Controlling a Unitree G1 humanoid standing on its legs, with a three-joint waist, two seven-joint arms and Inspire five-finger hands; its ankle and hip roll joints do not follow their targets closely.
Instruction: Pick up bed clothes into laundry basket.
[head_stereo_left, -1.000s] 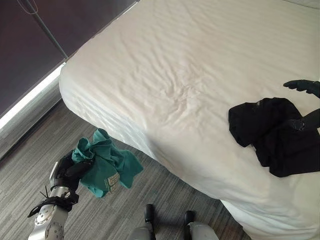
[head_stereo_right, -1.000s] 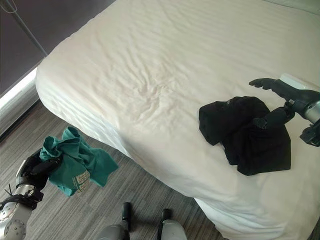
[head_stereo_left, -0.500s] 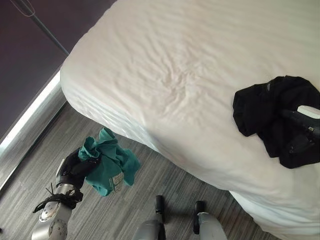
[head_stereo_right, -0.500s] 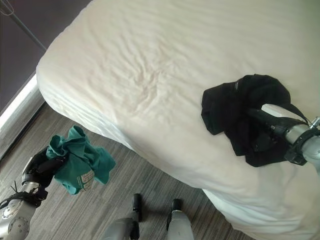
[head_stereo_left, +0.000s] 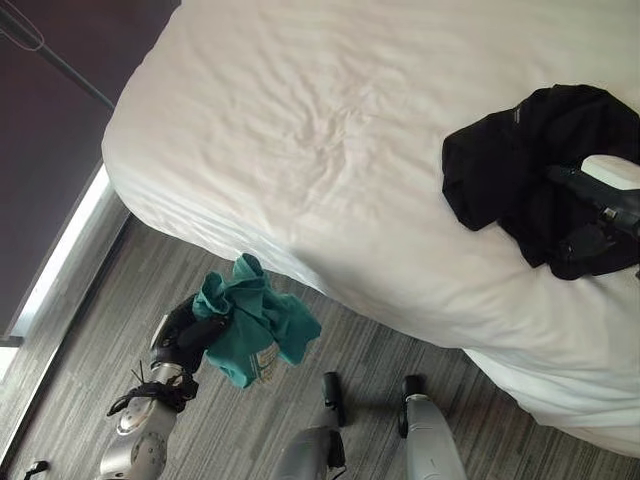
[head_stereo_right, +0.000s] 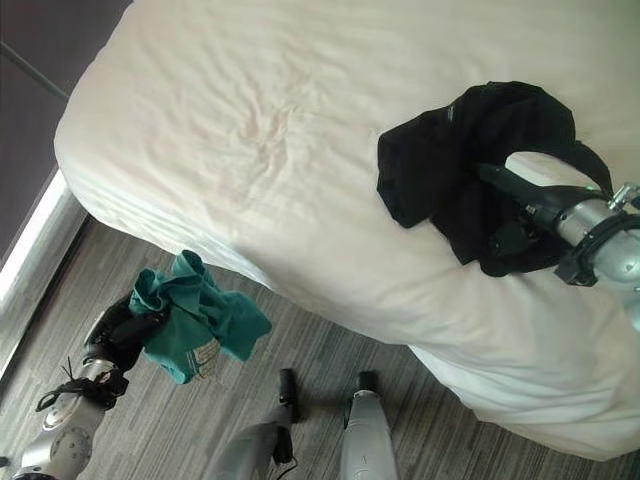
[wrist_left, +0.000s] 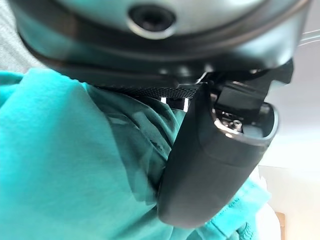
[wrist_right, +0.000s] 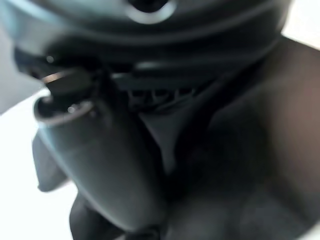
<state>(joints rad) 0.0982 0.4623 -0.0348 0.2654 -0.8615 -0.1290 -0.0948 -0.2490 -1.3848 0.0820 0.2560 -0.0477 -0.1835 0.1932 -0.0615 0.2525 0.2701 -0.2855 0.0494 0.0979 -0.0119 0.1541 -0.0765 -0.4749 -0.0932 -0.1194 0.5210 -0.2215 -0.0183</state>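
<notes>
Left hand (head_stereo_left: 185, 335), lower left: fingers clamped on teal shirt (head_stereo_left: 250, 320) above floor (head_stereo_left: 90, 330). Right hand (head_stereo_right: 540, 215), right edge: fingers closed in black garment (head_stereo_right: 470, 165) on bed (head_stereo_left: 300, 130). You're mid-pickup; lift black garment next, then find basket.

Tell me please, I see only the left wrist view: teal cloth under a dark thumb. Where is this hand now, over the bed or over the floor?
Observer: Over the floor. The left hand holds the teal garment bunched up beside the corner of the bed, and the cloth hangs free.
Operator: And the other hand, does it carry something too?
Observer: The right hand is on a black garment that lies on the bed near its edge.
Operator: Has it closed on that cloth?
Observer: I cannot tell; its fingers are hidden in the dark fabric.
</notes>
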